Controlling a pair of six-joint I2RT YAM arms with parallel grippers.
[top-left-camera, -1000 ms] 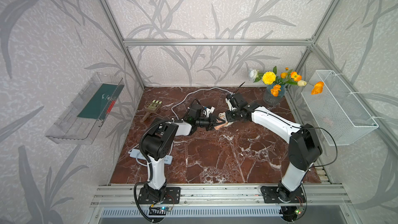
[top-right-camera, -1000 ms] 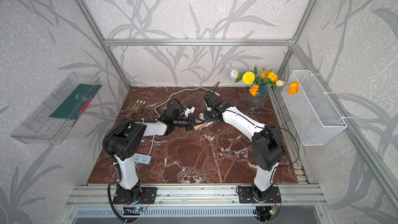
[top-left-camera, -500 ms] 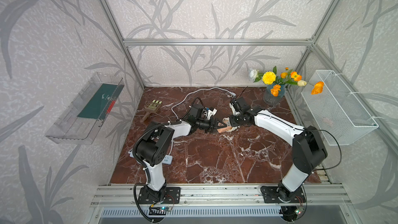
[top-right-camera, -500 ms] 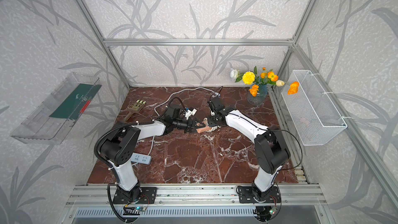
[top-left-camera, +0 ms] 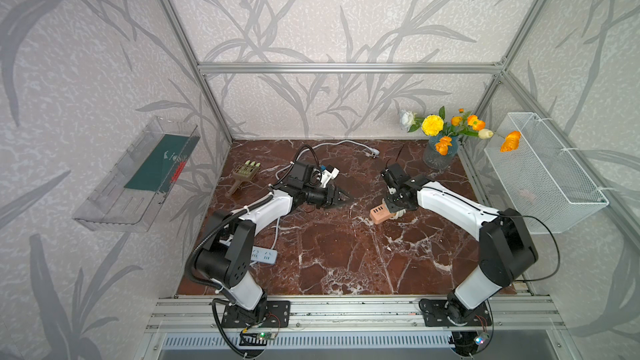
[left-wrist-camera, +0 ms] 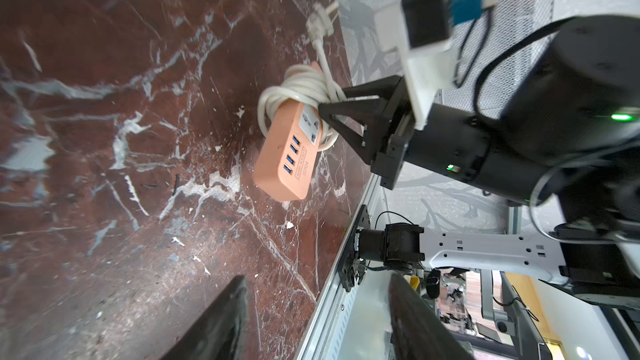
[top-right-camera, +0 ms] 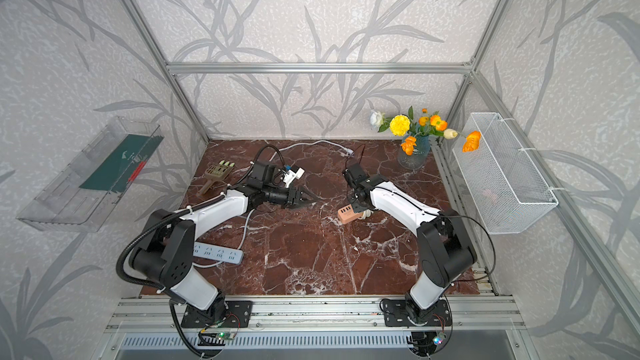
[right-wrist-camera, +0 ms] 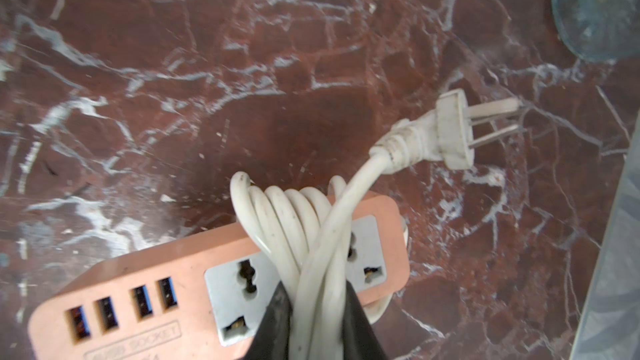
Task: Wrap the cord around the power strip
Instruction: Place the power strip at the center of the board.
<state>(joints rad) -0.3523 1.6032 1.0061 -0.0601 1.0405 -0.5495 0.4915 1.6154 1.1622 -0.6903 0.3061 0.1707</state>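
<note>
Coils of cord (right-wrist-camera: 294, 223) ring the pink power strip (top-left-camera: 379, 215), right of frame centre, its long axis slanting up-right; right gripper (right-wrist-camera: 313, 294) pinches those coils, while left gripper (top-left-camera: 346, 199) stands parted and empty, apart to its left.

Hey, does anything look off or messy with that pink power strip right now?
The cord is coiled around the pink power strip, but its plug end sticks out loose, not tucked in. The right tool pinches only the coils, not the strip's body. Nothing looks damaged or spilled.
</note>
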